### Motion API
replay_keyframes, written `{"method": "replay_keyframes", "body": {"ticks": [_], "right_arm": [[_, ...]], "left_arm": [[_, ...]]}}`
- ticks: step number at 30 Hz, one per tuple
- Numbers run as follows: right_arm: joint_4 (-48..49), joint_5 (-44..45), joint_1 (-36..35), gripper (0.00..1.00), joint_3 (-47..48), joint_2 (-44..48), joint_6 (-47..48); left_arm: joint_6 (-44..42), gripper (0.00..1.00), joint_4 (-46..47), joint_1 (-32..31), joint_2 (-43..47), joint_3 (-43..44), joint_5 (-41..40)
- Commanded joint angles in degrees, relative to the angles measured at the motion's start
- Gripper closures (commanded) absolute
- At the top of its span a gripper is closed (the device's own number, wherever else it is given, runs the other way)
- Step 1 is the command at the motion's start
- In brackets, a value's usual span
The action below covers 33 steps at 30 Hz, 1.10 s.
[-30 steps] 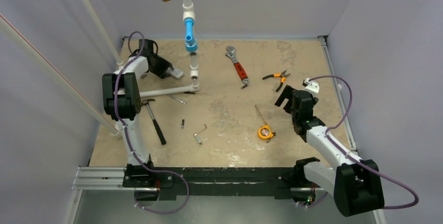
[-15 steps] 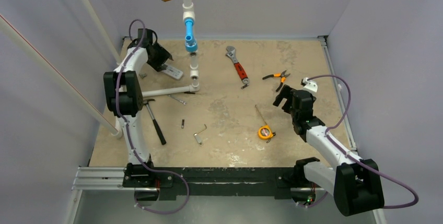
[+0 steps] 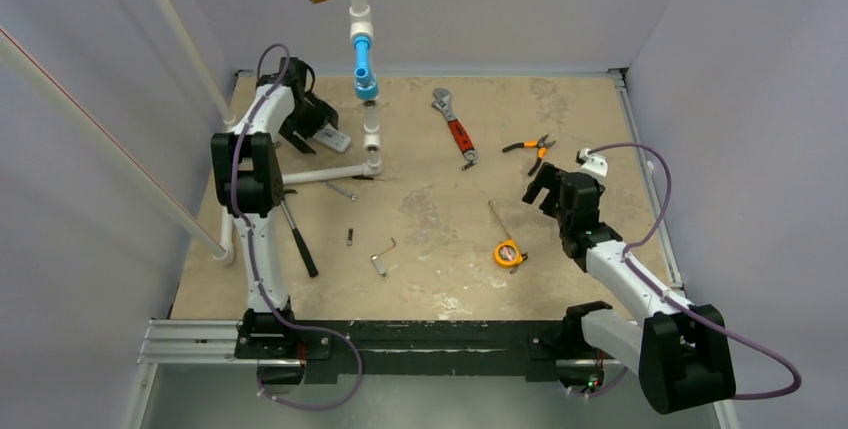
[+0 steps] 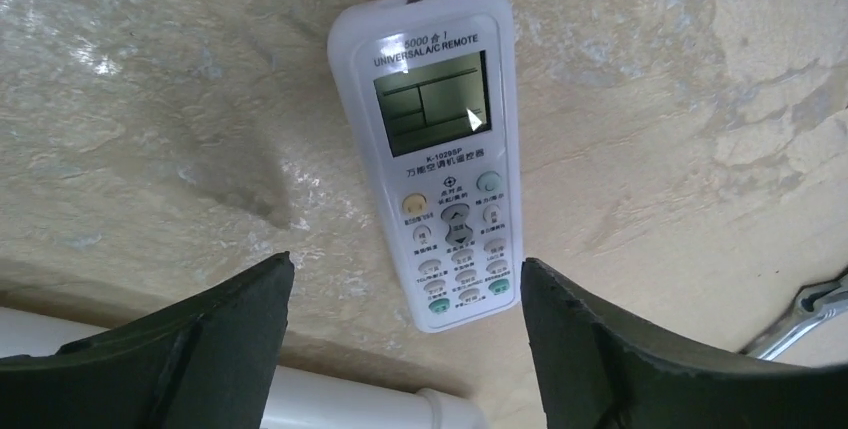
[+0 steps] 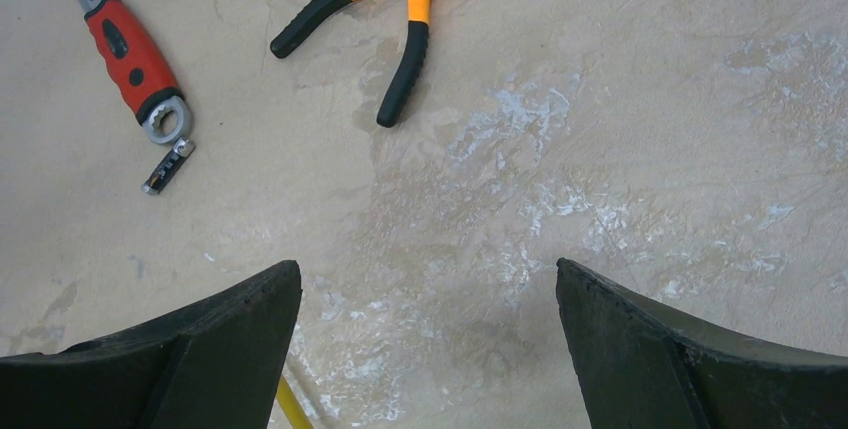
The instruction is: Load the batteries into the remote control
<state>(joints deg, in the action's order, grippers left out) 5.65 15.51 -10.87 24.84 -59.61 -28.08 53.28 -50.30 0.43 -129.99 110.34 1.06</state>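
Left end effector (image 4: 405, 284) was open, gripping nothing. Remote control (image 4: 437, 164) lay face up on the bench (image 4: 150, 99), far left, button end between the jaws. Right end effector (image 5: 428, 284) was wide open and empty, near the pliers (image 5: 395, 9).

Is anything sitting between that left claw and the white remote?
Nothing visible. The left gripper hangs open right above the remote control, which lies face up on the table; the white pipe lies off to one side.
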Motion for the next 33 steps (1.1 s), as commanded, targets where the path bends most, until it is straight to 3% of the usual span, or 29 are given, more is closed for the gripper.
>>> {"method": "replay_keyframes", "body": {"ticks": [1, 3, 4, 11, 17, 21, 28, 33], "right_arm": [[2.17, 0.27, -0.2, 0.03, 0.77, 1.2, 0.21], [2.01, 0.39, -0.2, 0.02, 0.8, 1.3, 0.21], [1.93, 0.48, -0.13, 0.02, 0.82, 1.34, 0.21], [1.56, 1.15, -0.19, 0.02, 0.78, 1.56, 0.25], [1.48, 1.37, -0.2, 0.02, 0.65, 2.08, 0.22], [1.54, 1.04, -0.18, 0.02, 0.48, 2.92, 0.13], [1.85, 1.63, -0.17, 0.02, -0.23, 4.32, 0.31], [2.04, 1.5, -0.19, 0.02, -0.3, 4.42, 0.19]], "left_arm": [[3.57, 0.17, -3.73, 0.14, -1.58, 5.31, -2.42], [4.75, 0.17, -4.23, 0.11, -2.55, 6.71, -2.44], [5.31, 0.02, -4.34, 0.11, -3.03, 7.37, -2.54], [9.18, 0.0, -8.1, -2.23, -5.83, 12.17, -5.88], [12.25, 0.11, -10.45, -3.9, -5.3, 12.36, -10.41], [12.31, 0.16, -14.8, -4.61, -8.03, 17.06, -11.48], [11.88, 0.48, -16.23, -5.26, -8.81, 17.31, -14.18], [10.69, 0.5, -16.43, -5.27, -8.94, 17.1, -14.38]]}}
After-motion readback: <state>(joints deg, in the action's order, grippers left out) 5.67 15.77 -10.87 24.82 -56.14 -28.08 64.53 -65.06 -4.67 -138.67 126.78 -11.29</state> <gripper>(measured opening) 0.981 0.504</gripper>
